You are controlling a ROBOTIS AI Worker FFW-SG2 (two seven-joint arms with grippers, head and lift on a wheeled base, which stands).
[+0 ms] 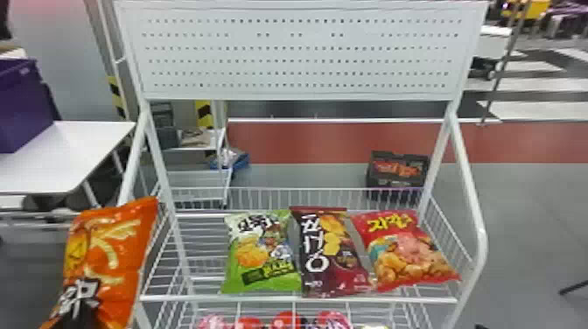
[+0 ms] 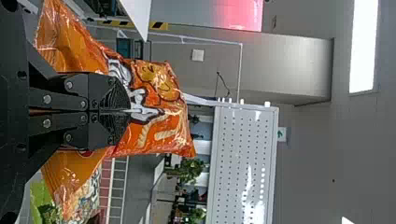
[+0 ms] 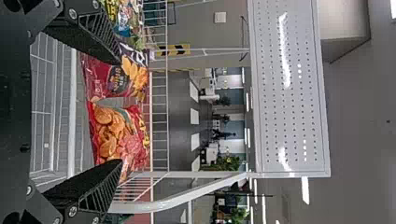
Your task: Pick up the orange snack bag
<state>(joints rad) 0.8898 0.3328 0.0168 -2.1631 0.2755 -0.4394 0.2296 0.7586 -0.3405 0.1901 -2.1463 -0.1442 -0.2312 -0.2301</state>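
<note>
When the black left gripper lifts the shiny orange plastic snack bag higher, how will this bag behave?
The orange snack bag looks puffed, so it is probably light for its size. Its wrinkled film suggests that it may bend softly. Being glossy, it could slip a little in the left gripper.

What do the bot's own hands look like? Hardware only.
Left hand: black, with flat linkage bars, round silver-coloured screw heads and fine ridges on the fingers. Right hand: same black finish and silver-coloured screw heads; its two fingers are tapered wedges with slanted ribs along the sides. Behind each is a plain black body.
</note>
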